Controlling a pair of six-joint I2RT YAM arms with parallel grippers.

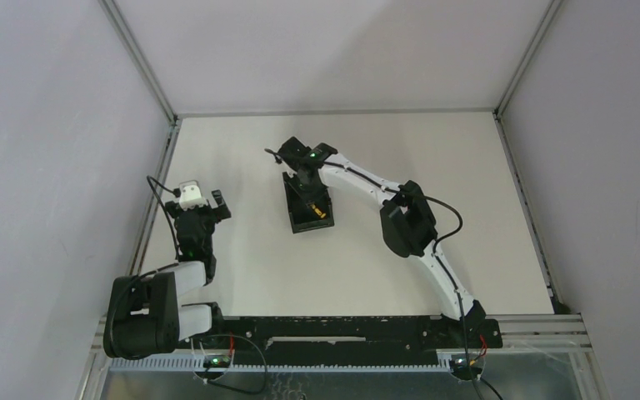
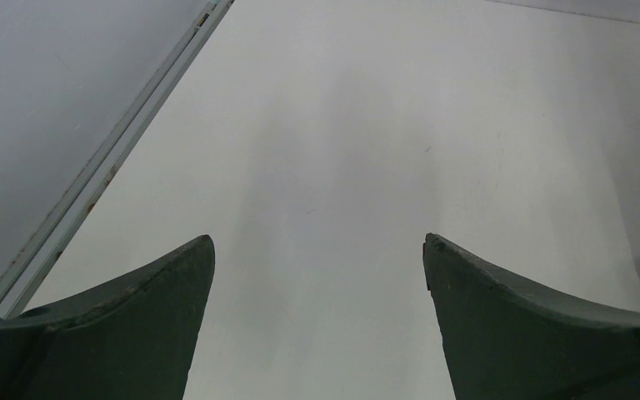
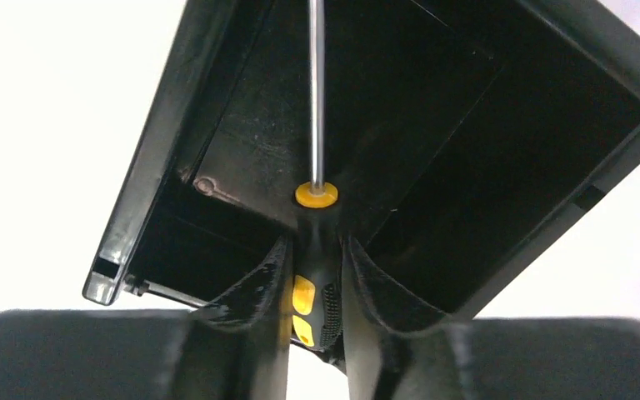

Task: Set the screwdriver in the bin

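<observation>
The bin (image 1: pixel 298 222) is a small black tray near the middle of the table; the right wrist view shows its dark inside (image 3: pixel 433 125). My right gripper (image 1: pixel 310 193) hangs over the bin and is shut on the screwdriver (image 3: pixel 317 250), gripping its black handle with yellow marks. The thin metal shaft (image 3: pixel 313 92) points away from the gripper, over the bin's floor. An orange-yellow bit of the screwdriver (image 1: pixel 320 212) shows inside the bin in the top view. My left gripper (image 1: pixel 204 200) is open and empty at the left of the table; its fingers (image 2: pixel 150 308) frame bare table.
Grey walls with metal rails (image 1: pixel 154 196) bound the table on the left, back and right. The right arm (image 1: pixel 408 221) stretches from its base at the near edge across to the bin.
</observation>
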